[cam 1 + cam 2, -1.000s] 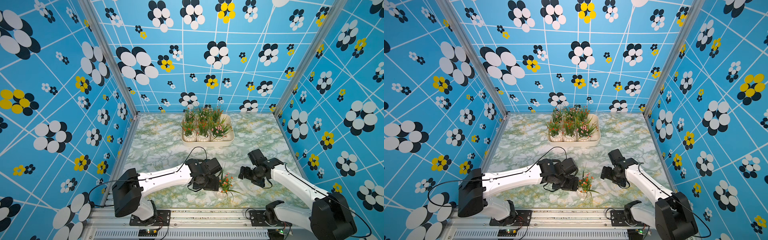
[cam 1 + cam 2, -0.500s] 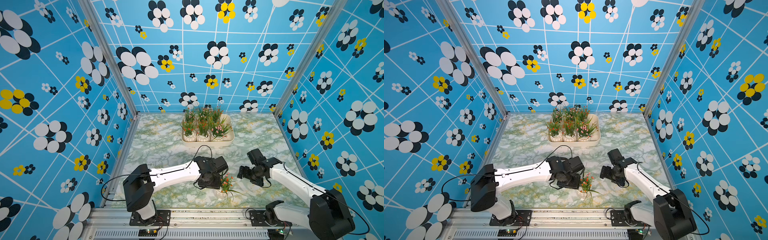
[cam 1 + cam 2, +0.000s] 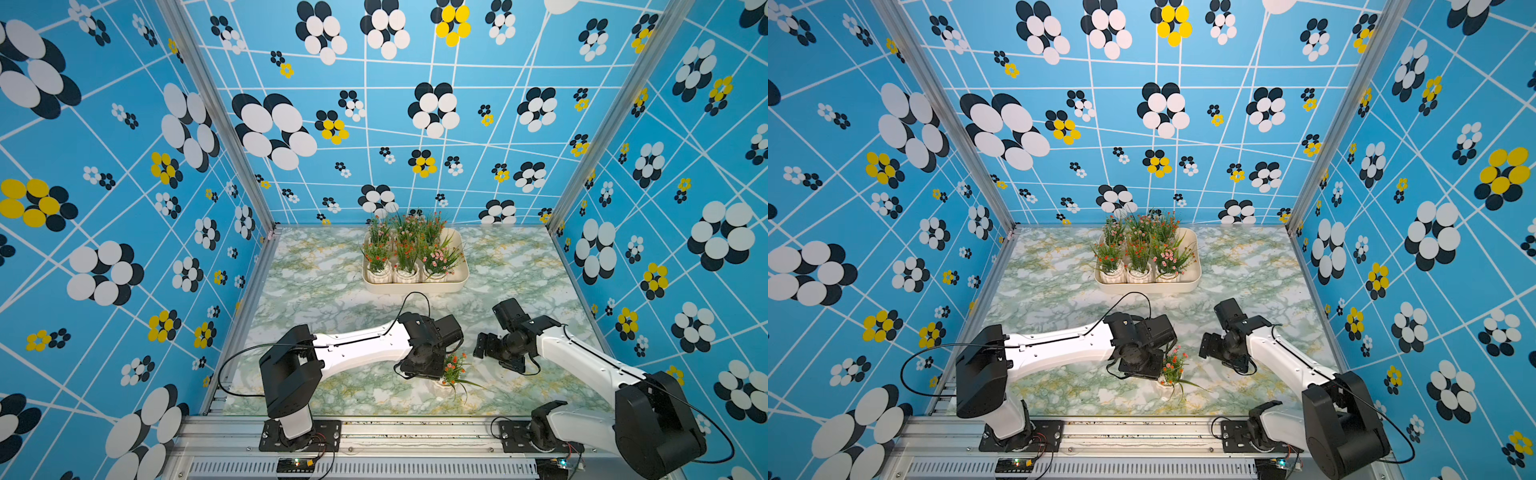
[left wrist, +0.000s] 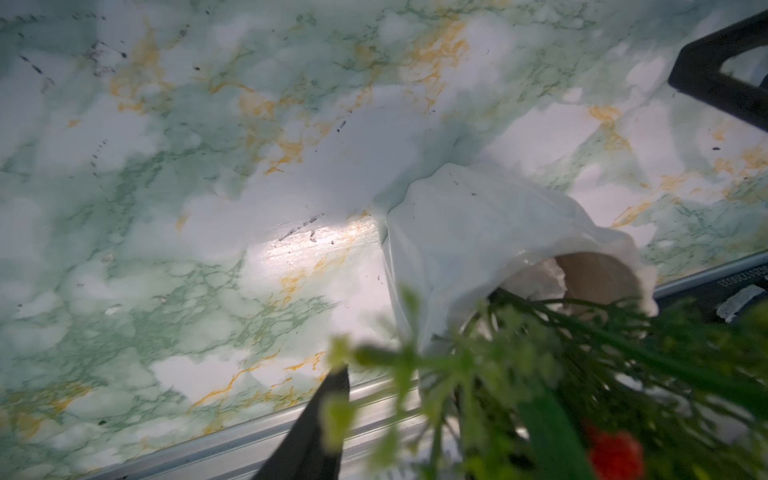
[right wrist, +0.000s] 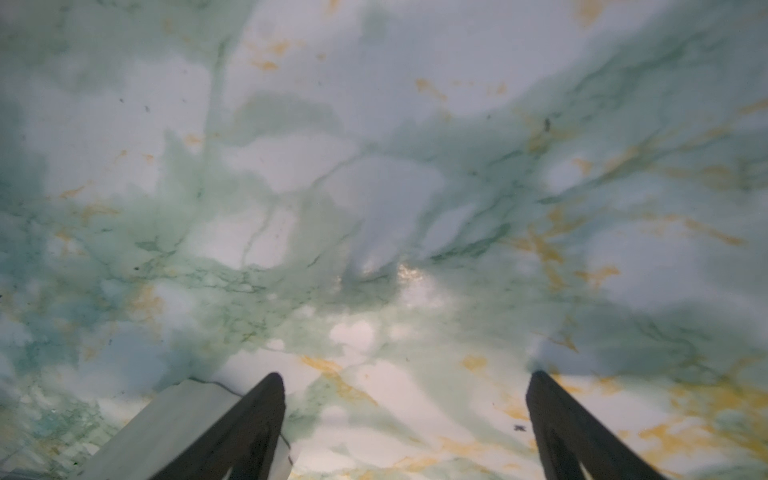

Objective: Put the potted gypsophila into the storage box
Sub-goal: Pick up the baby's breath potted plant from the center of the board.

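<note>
Showing a two-arm cell, seen from above and from both wrists.

**Near centre:** one small artificial potted gypsophila, with thin green grassy leaves and orange-red blossoms in a white ribbed pot, rests on the green-and-white marbled bench close to its near edge. It is outside the storage box and well apart from it.

**Far centre:** the storage box is a shallow cream-white rectangular plastic tray with rounded corners and a low rim. It holds more plants of the same kind in two rows. Three white pots show along the near row, and the far row is mostly hidden by foliage.

**Left arm:** it reaches in from the near left, and the left hand hangs directly over the lone plant, on its left side. In the left wrist view the white pot fills the centre. One dark finger touches the blurred leaves, and the other finger is hidden behind the foliage. This hand is still closing and has not yet closed on the stems.

**Right arm:** it reaches in from the near right. The right hand sits just right of the plant and apart from it. Its two dark fingers are spread wide over bare bench, with nothing between them.
</note>
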